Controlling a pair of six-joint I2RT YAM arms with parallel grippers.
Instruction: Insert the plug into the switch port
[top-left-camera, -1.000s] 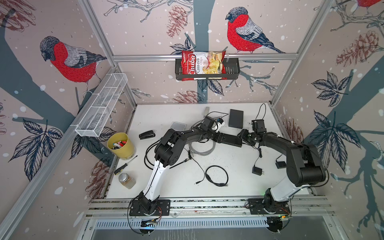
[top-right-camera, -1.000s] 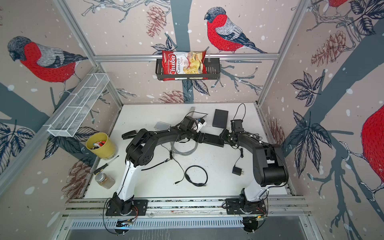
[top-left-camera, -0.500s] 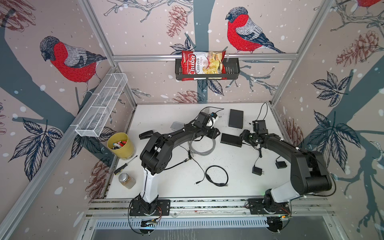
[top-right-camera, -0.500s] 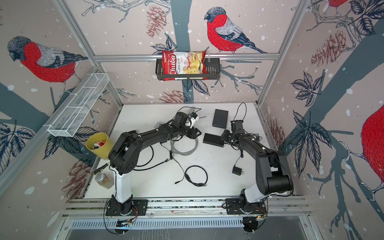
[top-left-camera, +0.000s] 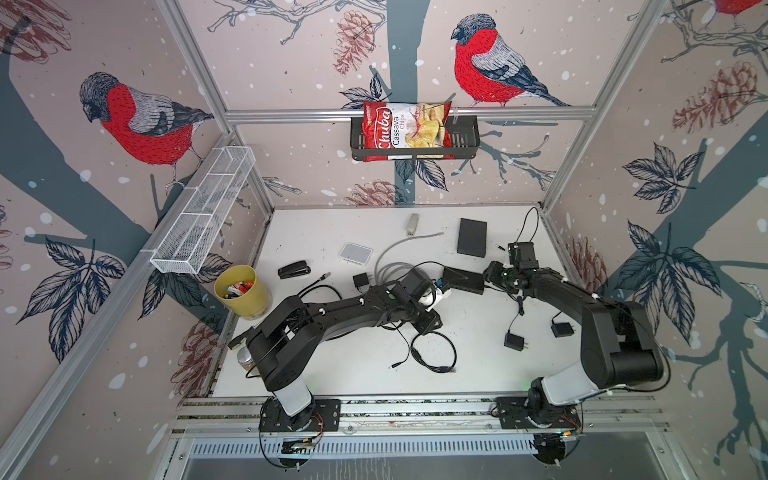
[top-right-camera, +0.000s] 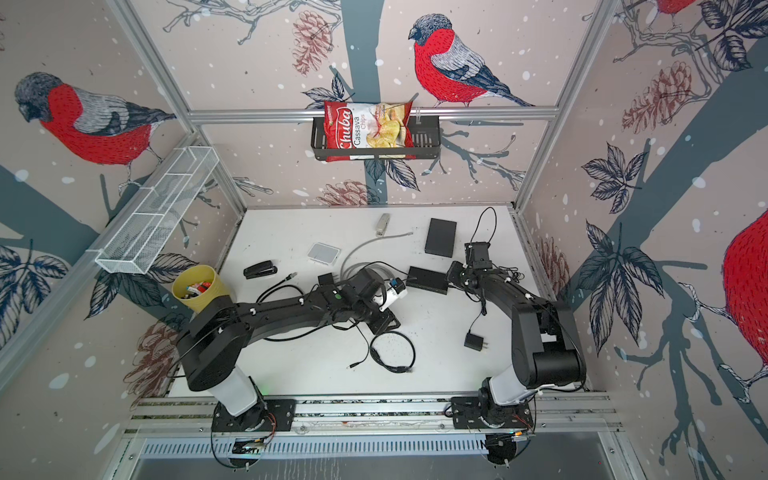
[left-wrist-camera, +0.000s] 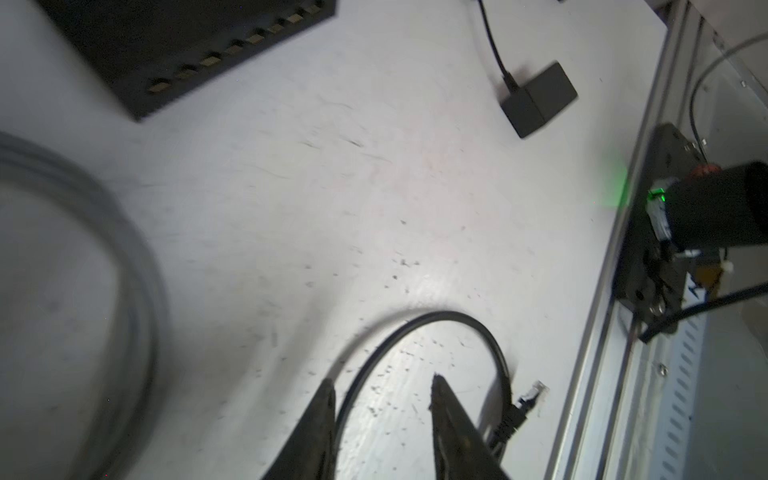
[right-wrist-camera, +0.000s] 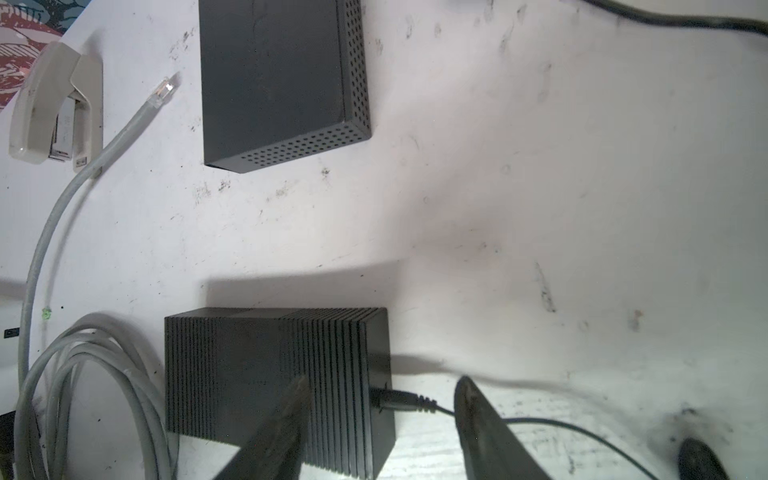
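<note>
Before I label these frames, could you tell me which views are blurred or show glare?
Left wrist view: motion-smeared, the switch ports and grey cable coil streak; glare on the table by the black cable. Right wrist view: sharp, only the near gripper fingers soft. Both top views: sharp, evenly lit.

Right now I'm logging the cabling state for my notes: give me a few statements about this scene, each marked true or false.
1. A thin black lead is plugged into the ribbed black switch. True.
2. The grey cable's clear plug sits in a port. False: it lies loose on the table.
3. The left jaws hold the black cable's plug. False: they stand apart, empty; it lies on the table.
4. A chips bag sits in the wall basket. True.
</note>
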